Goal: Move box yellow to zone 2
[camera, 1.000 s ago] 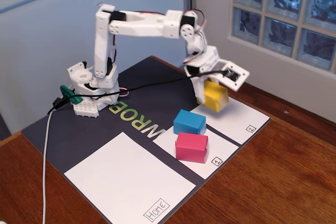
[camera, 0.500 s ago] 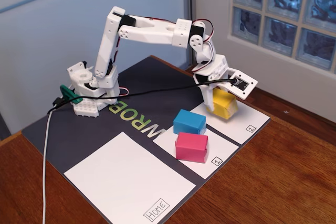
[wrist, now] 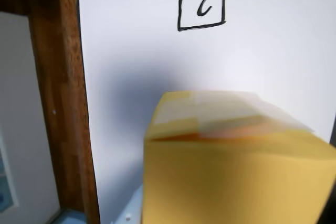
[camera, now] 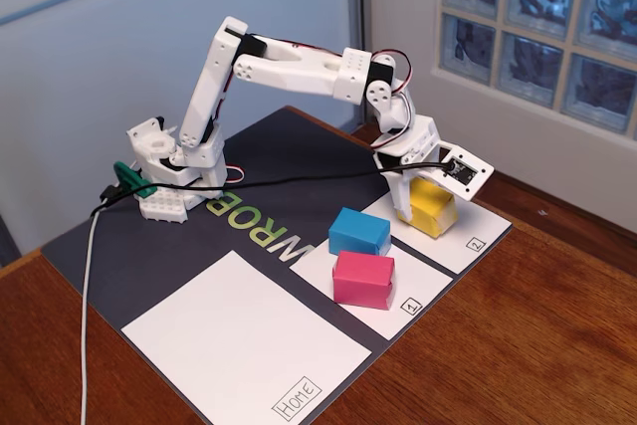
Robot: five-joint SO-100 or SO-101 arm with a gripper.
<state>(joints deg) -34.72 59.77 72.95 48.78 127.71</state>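
Yellow paper wrapped the box yellow [camera: 432, 208], which sat low over zone 2 [camera: 468, 226], the white sheet with a boxed "2" in its corner; whether it touched the sheet could not be told from the fixed view. The pincer [camera: 418, 196] was clenched on the box from above, one white finger down its left face in that view. In the wrist view the box yellow [wrist: 236, 166] filled the lower half, blurred along its top edge, with zone 2 [wrist: 131, 66] spread behind it and the boxed "2" at 12 o'clock from the box.

In the fixed view, at about 8 o'clock from the yellow box, a blue block [camera: 359, 232] lay near it, and a pink block [camera: 362, 279] sat just beside the blue one at its 6 o'clock, on the sheet marked "1" [camera: 423, 291]. A larger sheet marked "Home" [camera: 239, 345] lay further out at 8 o'clock. All the sheets rested on a dark mat [camera: 279, 156] over the wooden surface [camera: 537, 345]. The white arm [camera: 289, 72] reached across from its base [camera: 169, 176] at 9 o'clock.
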